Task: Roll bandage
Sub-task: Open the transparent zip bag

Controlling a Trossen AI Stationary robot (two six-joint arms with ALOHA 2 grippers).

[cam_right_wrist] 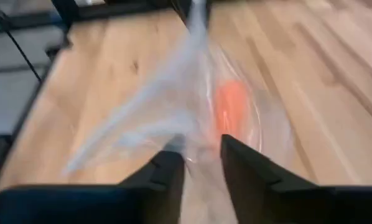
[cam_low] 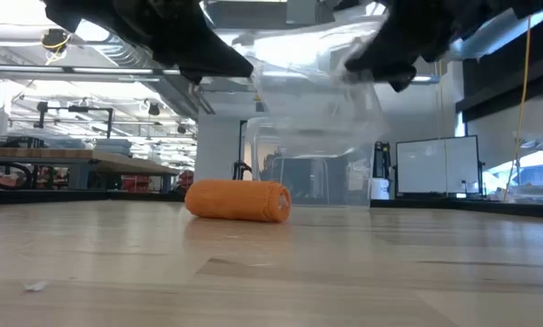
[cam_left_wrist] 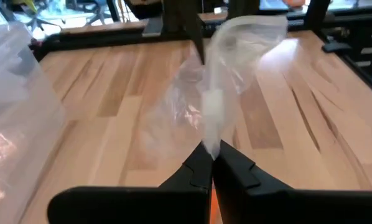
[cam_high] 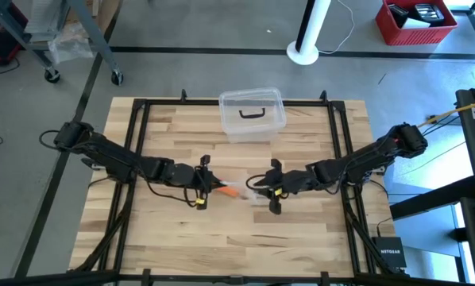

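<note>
Two claws meet mid-desk (cam_high: 166, 238) over the bandage (cam_low: 238, 200), which lies on the wood as a small orange roll between them (seen through plastic in the right wrist view). Left claw (cam_left_wrist: 211, 163) is pressed together, pinching one end of the clear plastic wrapper (cam_left_wrist: 220, 93), which stretches away from it above the desk; right claw (cam_right_wrist: 201, 163) has its fingers spread a little with the wrapper film across the gap, and whether it grips the film I cannot tell. Clear plastic box (cam_high: 252, 114) with black handle sits at the far edge, well apart from both.
</note>
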